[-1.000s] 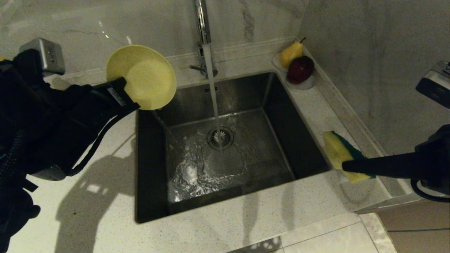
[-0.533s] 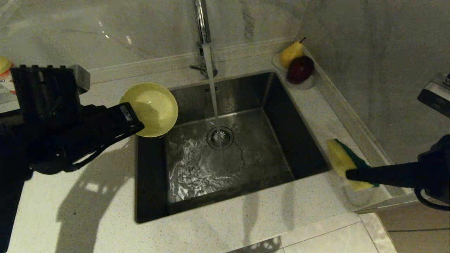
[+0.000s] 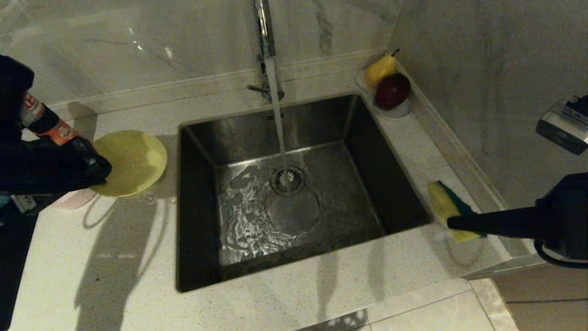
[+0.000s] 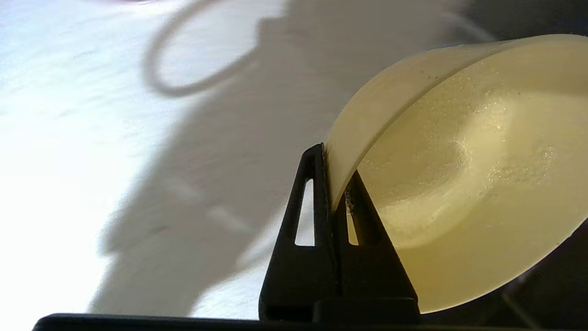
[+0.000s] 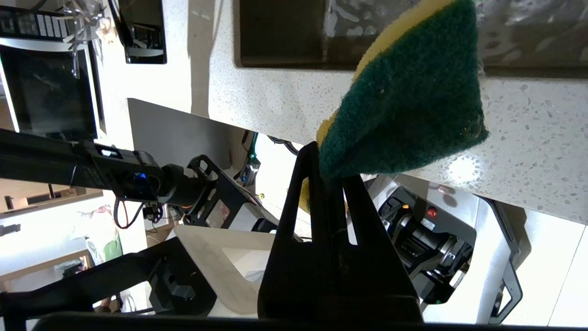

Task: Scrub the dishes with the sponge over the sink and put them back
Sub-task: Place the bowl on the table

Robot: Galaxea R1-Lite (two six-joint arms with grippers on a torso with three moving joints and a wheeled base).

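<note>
My left gripper (image 3: 98, 172) is shut on the rim of the yellow bowl (image 3: 130, 162), holding it low over the counter left of the sink (image 3: 197, 230). The bowl's inside faces up. In the left wrist view the fingers (image 4: 312, 184) pinch the wet bowl (image 4: 459, 184) wall. A pale pink bowl's edge (image 3: 76, 200) peeks out beneath that hand. My right gripper (image 3: 452, 221) is shut on the yellow-and-green sponge (image 3: 445, 207), held above the counter at the sink's right rim. The right wrist view shows the gripper (image 5: 328, 177) clamping the sponge (image 5: 409, 101). The blue bowl is out of view.
Water runs from the chrome tap (image 3: 262, 27) onto the drain strainer (image 3: 288, 180). A white saucer (image 3: 395, 112) with a pear (image 3: 380, 70) and a red apple (image 3: 392, 90) sits at the back right corner. A red-labelled bottle (image 3: 43, 122) stands by my left arm.
My left arm swung the yellow bowl from above the sink's back left corner down and left onto the counter side. The right arm and sponge stayed put.
</note>
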